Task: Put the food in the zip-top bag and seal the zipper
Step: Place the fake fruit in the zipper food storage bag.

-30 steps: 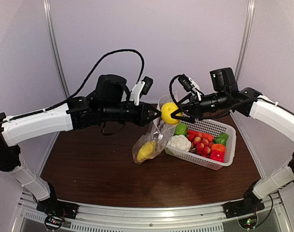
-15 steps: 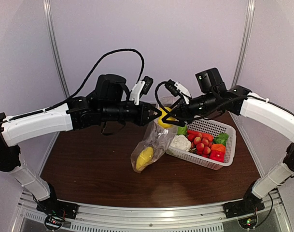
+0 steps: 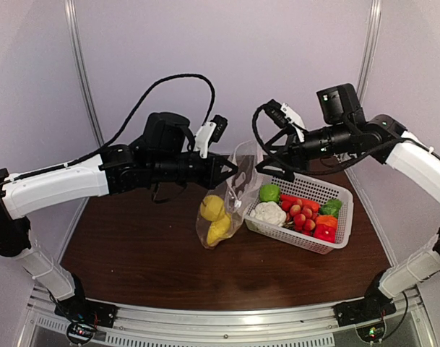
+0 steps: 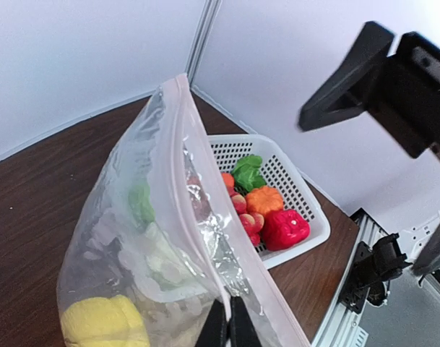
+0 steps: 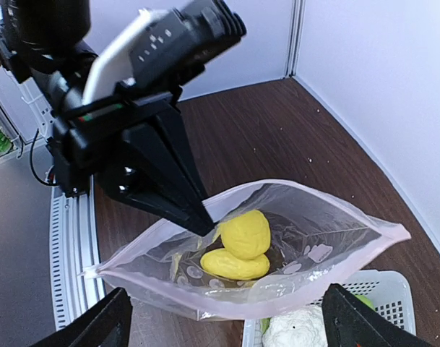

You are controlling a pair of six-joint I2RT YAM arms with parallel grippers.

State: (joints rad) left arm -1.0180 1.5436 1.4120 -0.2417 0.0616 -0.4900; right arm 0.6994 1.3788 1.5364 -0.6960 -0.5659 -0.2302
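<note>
My left gripper (image 3: pixel 233 172) is shut on the rim of the clear zip-top bag (image 3: pixel 227 206) and holds it hanging with its mouth open. A yellow lemon (image 3: pixel 212 207) and a yellow banana-like piece (image 3: pixel 218 230) lie inside; the right wrist view shows the lemon (image 5: pixel 245 233) on top of the banana-like piece (image 5: pixel 234 264). The pale zipper (image 5: pixel 277 189) runs round the open mouth. My right gripper (image 3: pixel 263 165) is open and empty, just right of and above the mouth. The green lime (image 3: pixel 270 192), white cauliflower (image 3: pixel 268 213), strawberries (image 3: pixel 300 215) and red pepper (image 3: pixel 324 233) lie in the basket.
The white mesh basket (image 3: pixel 295 243) stands on the brown table right of the bag, touching it; it also shows in the left wrist view (image 4: pixel 306 210) with an orange piece (image 4: pixel 264 200). White walls close the back and sides. A metal rail (image 3: pixel 205 318) runs along the near edge.
My right gripper carried the lemon over the bag mouth, let it go and drew back up and to the right. The lemon now lies in the bag on the banana-like piece.
</note>
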